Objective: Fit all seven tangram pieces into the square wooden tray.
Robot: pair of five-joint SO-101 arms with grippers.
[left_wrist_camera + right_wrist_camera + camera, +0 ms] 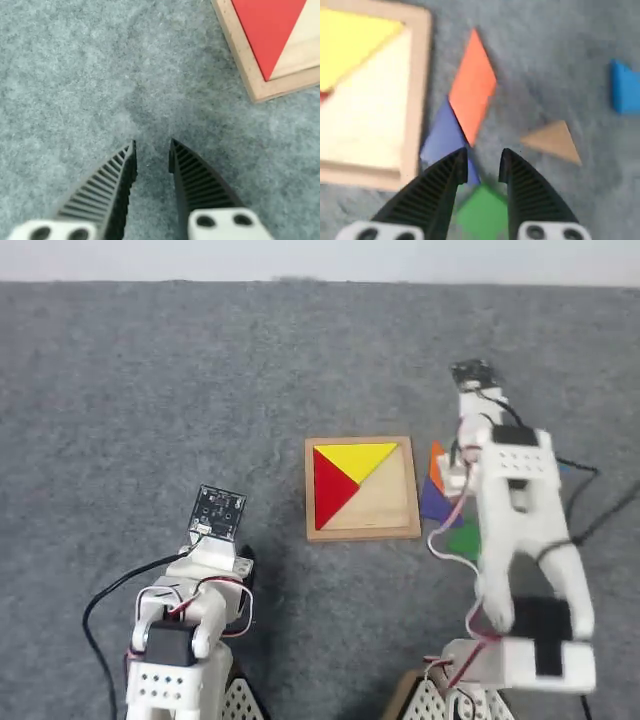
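Observation:
The square wooden tray (405, 525) lies mid-table and holds a yellow triangle (355, 458) and a red triangle (330, 488). Just right of the tray lie an orange parallelogram (472, 87), a blue-purple triangle (441, 139) and a green square (482, 212), with a tan triangle (554, 141) and a blue piece (624, 86) farther out. My right gripper (483, 154) hangs open over the spot where the purple triangle meets the green square, holding nothing. My left gripper (152, 146) is open over bare mat, short of the tray's near-left corner (260, 87).
A grey felt mat (150, 390) covers the table, with wide room to the left of the tray and behind it. The right arm's white body (515, 510) stands over the loose pieces, and its cables (590, 490) trail off to the right.

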